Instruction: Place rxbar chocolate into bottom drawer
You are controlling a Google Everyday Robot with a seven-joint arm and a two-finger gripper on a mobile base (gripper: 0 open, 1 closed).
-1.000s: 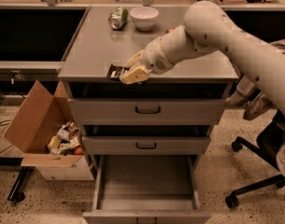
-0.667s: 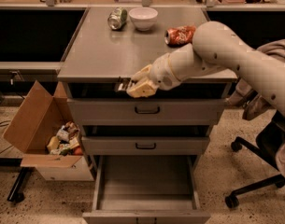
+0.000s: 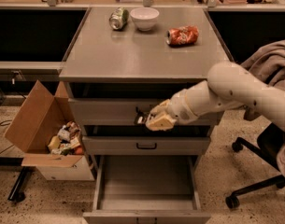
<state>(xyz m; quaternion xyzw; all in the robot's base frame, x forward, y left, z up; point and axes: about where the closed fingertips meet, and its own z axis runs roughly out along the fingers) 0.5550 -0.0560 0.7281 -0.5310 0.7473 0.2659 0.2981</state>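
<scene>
We see the robot's pale arm reach in from the right, across the front of a grey metal cabinet. Its gripper hangs in front of the top drawer, just above the middle drawer. The fingers are closed on the rxbar chocolate, whose dark end sticks out to the left of them. The bar is held in the air, clear of the cabinet top and well above the bottom drawer, which stands pulled out directly below with its plain grey floor showing. On the cabinet top, well apart from the gripper, lie a green can on its side, a white bowl just beside it and a crushed orange can to the right. A cardboard box of packets sits on the floor to the left. An office chair stands at the right.
</scene>
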